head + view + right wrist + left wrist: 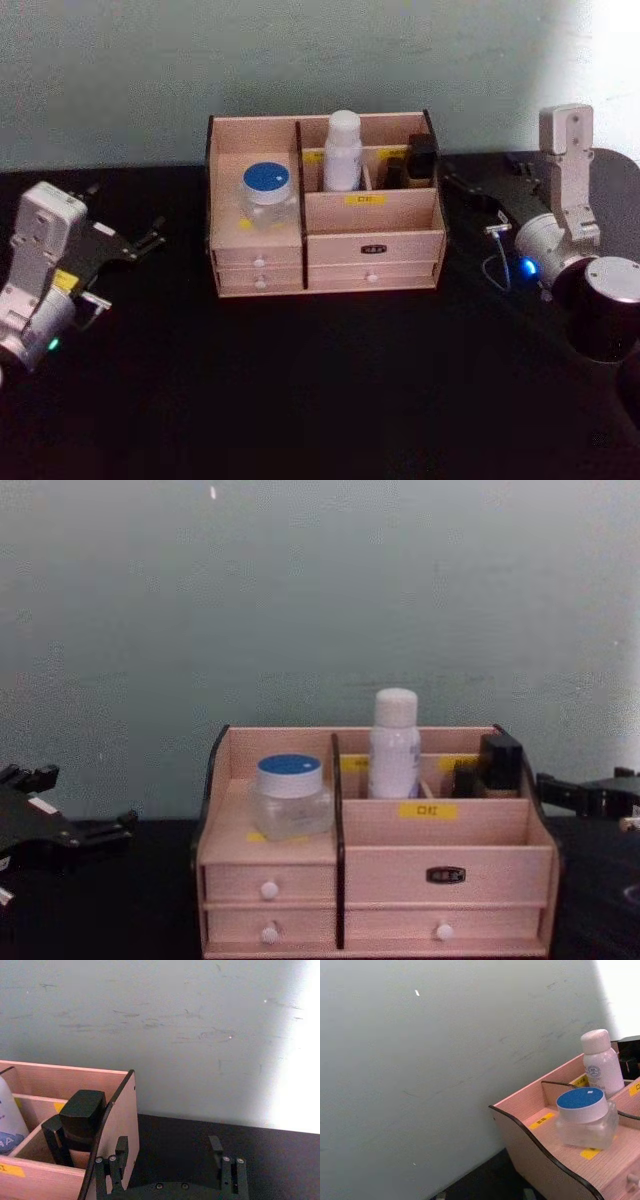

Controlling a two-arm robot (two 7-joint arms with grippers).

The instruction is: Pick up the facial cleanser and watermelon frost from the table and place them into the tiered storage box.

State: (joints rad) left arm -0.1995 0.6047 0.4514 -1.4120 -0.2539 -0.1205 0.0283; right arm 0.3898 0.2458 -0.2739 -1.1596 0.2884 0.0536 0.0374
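Both tools hung over the black desk [330, 390], one on each side of the storage box [375, 215] and clear of it. The left tool [140, 243] pointed toward the box's left wall with its dark fingers spread and nothing between them. The right tool [468, 190] sat just beside the box's right wall; in the right wrist view its two fingers [221, 1160] stood apart and bare, their tips dark against the desk and hard to trace.

The box held four things. A clear jar with a blue lid [267, 190] stood on the left tier above the two small drawers. A white bottle [342, 150] stood upright in a rear compartment, its lower half hidden by the front divider, its label too small to read. Two black objects [421, 158] stood in the rear right compartment, partly behind the wall; what they were could not be made out. Writing on the yellow labels [365, 199] was illegible.
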